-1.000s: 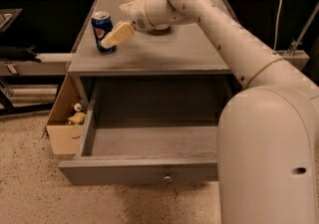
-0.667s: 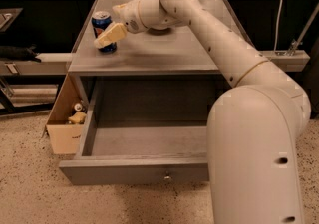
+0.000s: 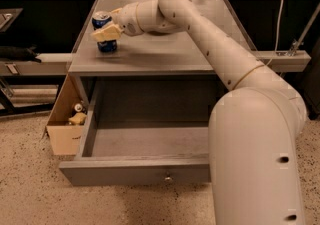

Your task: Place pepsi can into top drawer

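The pepsi can (image 3: 101, 20), blue with a silver top, stands upright near the left front corner of the grey cabinet top (image 3: 165, 51). My gripper (image 3: 104, 25) is at the can, reaching in from its right at the can's height, and part of it crosses the can's front. The can rests on the surface. The top drawer (image 3: 135, 173) is pulled wide out below the cabinet top. Its inside shows bare grey wood, and a small round knob (image 3: 168, 178) sits on its front panel.
An open cardboard box (image 3: 64, 136) with small items inside stands on the floor against the drawer's left side. My white arm (image 3: 260, 134) fills the right foreground and covers the drawer's right end. Dark shelving and a rail run behind the cabinet.
My gripper has moved left along the cabinet top and closed in on the can. The can and the drawer have not moved.
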Tool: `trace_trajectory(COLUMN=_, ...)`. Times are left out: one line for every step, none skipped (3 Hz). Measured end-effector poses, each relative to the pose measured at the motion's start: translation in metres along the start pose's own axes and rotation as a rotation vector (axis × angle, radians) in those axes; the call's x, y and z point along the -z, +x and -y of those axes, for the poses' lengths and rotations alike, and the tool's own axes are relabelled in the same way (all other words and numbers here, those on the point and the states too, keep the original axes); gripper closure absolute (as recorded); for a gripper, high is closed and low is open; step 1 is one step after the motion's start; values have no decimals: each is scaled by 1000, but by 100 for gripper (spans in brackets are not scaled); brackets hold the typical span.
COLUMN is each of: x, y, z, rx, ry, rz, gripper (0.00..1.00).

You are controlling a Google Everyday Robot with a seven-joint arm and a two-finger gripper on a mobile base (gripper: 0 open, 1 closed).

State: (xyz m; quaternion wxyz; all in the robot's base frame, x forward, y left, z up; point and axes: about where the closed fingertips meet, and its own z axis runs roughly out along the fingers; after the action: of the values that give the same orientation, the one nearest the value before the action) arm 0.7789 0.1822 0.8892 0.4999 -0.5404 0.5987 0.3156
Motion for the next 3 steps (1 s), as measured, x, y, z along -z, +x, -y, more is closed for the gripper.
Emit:
trace_trajectory(x=13, y=-22, z=-17, rx=37, ry=-11, rz=35, gripper=72)
trace_trajectory(x=46, y=-56, z=-45, rx=88, ry=-23, rz=75, gripper=96)
trace_trajectory(x=54, y=-63, z=-51, rx=97, ry=-23, rz=81, gripper=100)
